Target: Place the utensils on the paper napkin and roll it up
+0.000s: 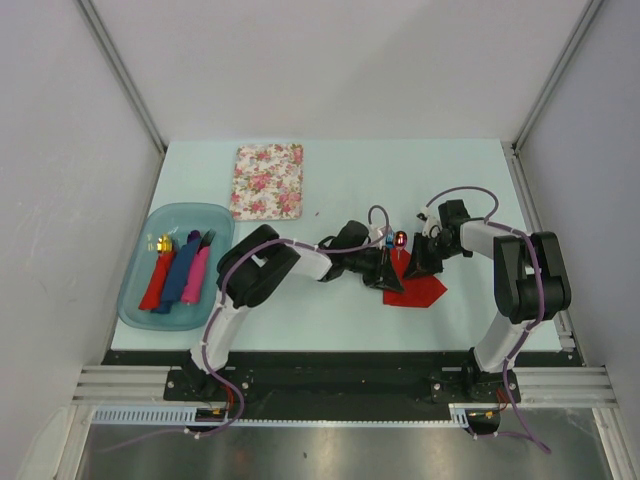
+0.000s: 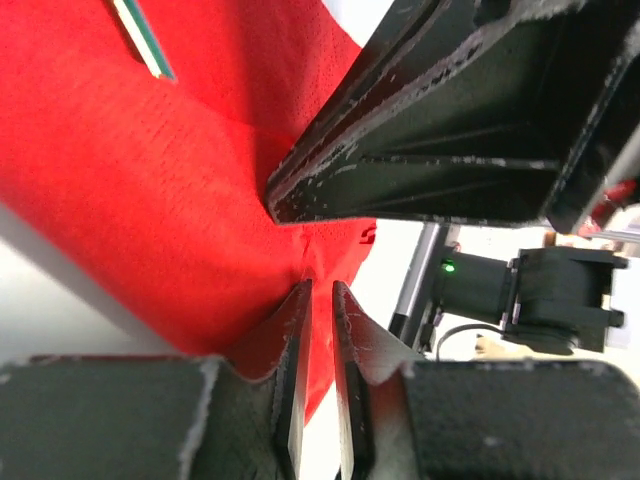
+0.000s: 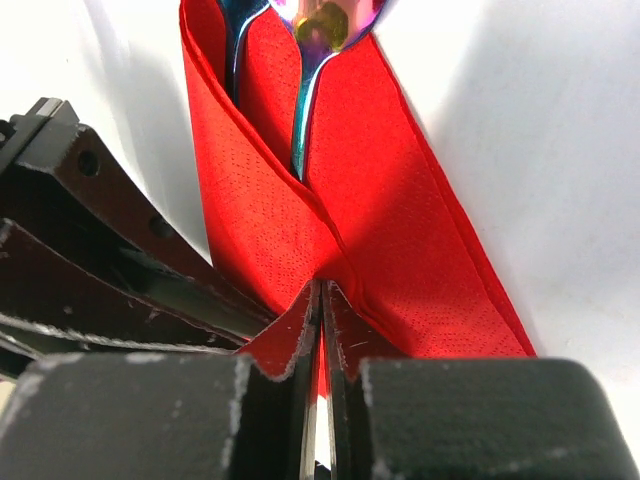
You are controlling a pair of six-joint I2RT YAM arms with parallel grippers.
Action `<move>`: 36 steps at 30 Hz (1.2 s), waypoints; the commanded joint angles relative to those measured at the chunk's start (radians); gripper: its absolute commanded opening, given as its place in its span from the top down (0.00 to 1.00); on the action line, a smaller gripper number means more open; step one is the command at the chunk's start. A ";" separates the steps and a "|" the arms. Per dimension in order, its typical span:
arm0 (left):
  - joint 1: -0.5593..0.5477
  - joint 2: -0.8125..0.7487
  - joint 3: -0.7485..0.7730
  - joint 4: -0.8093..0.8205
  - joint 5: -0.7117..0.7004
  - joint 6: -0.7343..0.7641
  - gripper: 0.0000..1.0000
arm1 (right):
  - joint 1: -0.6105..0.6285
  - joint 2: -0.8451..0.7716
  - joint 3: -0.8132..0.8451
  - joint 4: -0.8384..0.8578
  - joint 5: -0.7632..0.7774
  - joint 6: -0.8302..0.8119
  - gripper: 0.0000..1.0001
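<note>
Red paper napkin (image 3: 400, 250) by surface's (image 1: 340, 180) near edge | left fingers (image 2: 292, 380), right fingers (image 3: 200, 420) both clamped narrow on its folds | fork (image 3: 235, 40), spoon (image 3: 325, 20) tucked inside

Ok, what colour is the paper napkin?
Red: the paper napkin shows best in the right wrist view.

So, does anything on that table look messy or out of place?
Nothing is spilled or broken. Only the red napkin looks untidy: it lies half folded and lopsided around the fork and spoon, with the left gripper and right gripper both pinching it.
</note>
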 commanded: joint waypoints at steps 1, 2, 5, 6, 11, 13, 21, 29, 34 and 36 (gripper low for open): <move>-0.019 -0.055 0.084 -0.287 -0.116 0.178 0.81 | 0.012 0.000 -0.005 0.011 0.059 -0.029 0.92; -0.021 -0.049 0.089 -0.314 -0.133 0.186 0.82 | 0.014 -0.003 -0.005 0.010 0.059 -0.028 0.92; -0.024 -0.031 0.106 -0.410 -0.181 0.221 0.86 | 0.014 -0.006 0.004 0.005 0.054 -0.026 0.92; -0.024 -0.026 0.107 -0.426 -0.187 0.228 0.87 | 0.012 -0.007 0.010 0.002 0.051 -0.028 0.92; -0.024 -0.006 0.095 -0.435 -0.181 0.211 0.90 | 0.015 -0.075 0.030 0.024 -0.004 0.009 0.89; -0.025 -0.004 0.098 -0.429 -0.178 0.211 0.91 | 0.026 -0.086 0.042 0.028 -0.005 0.018 0.89; -0.025 -0.004 0.113 -0.421 -0.167 0.217 0.92 | 0.048 0.011 0.067 0.033 0.067 0.011 0.94; -0.025 -0.006 0.116 -0.409 -0.158 0.217 0.92 | 0.048 0.028 0.053 0.031 0.108 0.014 0.96; -0.030 -0.021 0.107 -0.406 -0.163 0.228 0.90 | 0.052 0.045 0.053 0.041 0.140 0.015 0.98; -0.038 -0.046 0.101 -0.406 -0.164 0.241 0.88 | 0.052 0.051 0.056 0.042 0.157 0.012 0.99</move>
